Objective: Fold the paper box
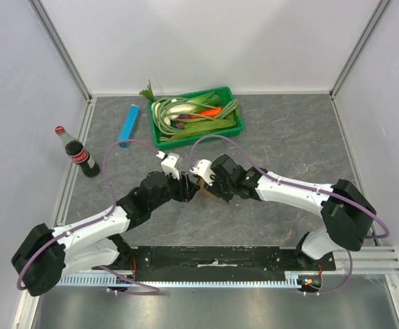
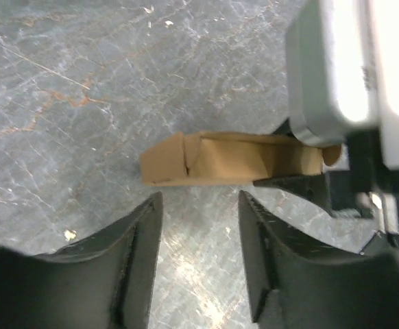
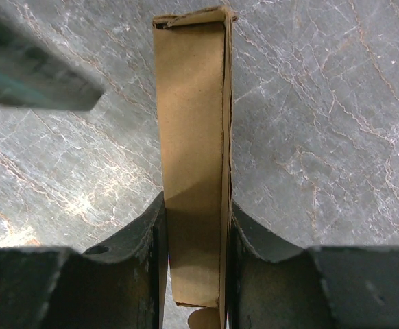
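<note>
Cardboard paper box [image 3: 189, 137] pinched in right tool [image 3: 195, 209] | left tool [image 2: 199, 199] spread, near it, not touching

Table [image 1: 288, 151]: grey, stone-veined top, lying flat and taking soft, even light.
Walls [image 1: 206, 41]: plain white panels, closing in the far side and both flanks.
Frame posts [image 1: 62, 51]: aluminium, running down to the far corners.
Rail [image 1: 384, 259]: ribbed metal, lying along the near edge.
</note>
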Available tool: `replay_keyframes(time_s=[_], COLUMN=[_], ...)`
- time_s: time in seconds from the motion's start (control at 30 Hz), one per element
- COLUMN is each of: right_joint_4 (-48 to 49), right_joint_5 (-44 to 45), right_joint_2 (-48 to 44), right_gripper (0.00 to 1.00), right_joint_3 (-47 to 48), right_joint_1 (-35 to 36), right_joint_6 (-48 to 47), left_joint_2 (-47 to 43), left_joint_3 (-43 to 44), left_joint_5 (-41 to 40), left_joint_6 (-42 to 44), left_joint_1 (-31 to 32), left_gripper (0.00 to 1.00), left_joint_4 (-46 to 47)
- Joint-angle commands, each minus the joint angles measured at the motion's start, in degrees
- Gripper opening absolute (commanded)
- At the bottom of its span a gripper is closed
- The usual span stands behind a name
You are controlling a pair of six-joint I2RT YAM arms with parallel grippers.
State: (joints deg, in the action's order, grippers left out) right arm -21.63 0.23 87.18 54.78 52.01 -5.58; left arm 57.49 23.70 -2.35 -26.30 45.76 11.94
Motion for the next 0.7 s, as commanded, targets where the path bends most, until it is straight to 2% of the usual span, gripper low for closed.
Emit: replay_keyframes(time_s=[0.0, 0.1, 0.27, 0.53, 0.67], right_joint_4=[0.5, 0.4, 0.2, 0.2, 0.2], right_joint_5=[-2.5, -3.3, -3.3, -3.7, -3.7], right_joint_2=[0.5, 0.6, 0.8, 1.2, 1.1], right_gripper=[0.24, 0.24, 0.24, 0.24, 0.24], right_joint_3=[1.4, 1.7, 1.8, 2.3, 2.3], right_joint_1=[0.2, 0.2, 0.2, 0.3, 0.3], right_joint_6=[-0.2, 0.0, 0.0, 0.0, 0.0], left_joint_2=[3.9, 6.0, 7.0, 8.5, 9.0], left_joint_3=[3.7, 4.9, 5.4, 5.9, 6.2], left_joint_5=[1.1, 0.4, 0.2, -0.6, -1.1], left_joint_6=[0.5, 2.5, 3.5, 4.6, 5.4], left_joint_1=[-1.6, -1.6, -1.6, -1.6, -1.6], left_gripper=[0.45, 0.38, 0.39, 0.26, 0.22], left_joint_4=[5.2, 6.0, 7.7, 7.0, 6.6])
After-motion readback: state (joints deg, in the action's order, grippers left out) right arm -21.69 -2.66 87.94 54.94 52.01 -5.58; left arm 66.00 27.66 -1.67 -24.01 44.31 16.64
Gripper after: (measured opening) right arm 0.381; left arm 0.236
